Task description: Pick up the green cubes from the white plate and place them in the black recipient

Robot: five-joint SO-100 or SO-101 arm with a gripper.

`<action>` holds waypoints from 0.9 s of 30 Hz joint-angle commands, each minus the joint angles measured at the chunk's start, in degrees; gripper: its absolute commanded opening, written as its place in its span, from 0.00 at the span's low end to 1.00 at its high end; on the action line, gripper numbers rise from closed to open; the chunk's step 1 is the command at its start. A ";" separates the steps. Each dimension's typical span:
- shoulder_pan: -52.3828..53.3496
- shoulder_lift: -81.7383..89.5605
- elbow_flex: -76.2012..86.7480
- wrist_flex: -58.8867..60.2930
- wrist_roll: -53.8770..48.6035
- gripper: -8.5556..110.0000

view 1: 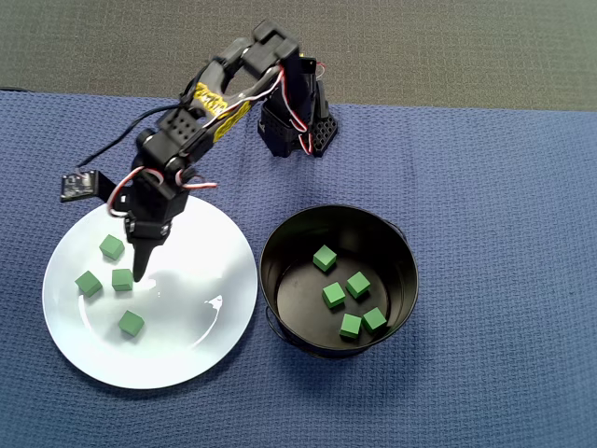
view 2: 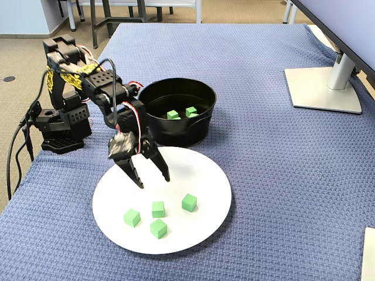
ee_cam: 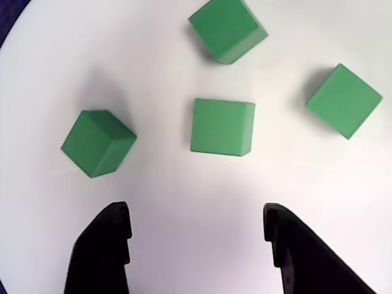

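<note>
The white plate (view 1: 201, 350) lies on the blue cloth (view 1: 485, 187); just beside it stands the black recipient (view 1: 276, 245), with five green cubes (view 1: 334, 295) inside; above the plate hangs the gripper (view 2: 153, 179), jaws spread and empty; four green cubes (view 2: 158, 209) rest on the plate near its fingertips.

Top, wrist, maybe front-side cams

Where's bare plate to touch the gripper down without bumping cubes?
In the overhead view, the white plate is bare across its right half, toward the black pot. The left side is crowded: four green cubes cluster beneath the open gripper.
</note>
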 commanded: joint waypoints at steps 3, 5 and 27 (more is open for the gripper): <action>-0.97 -3.60 -21.01 18.19 21.36 0.24; -1.49 -5.10 -24.79 22.94 24.43 0.24; 0.26 -28.21 -52.82 34.89 12.74 0.26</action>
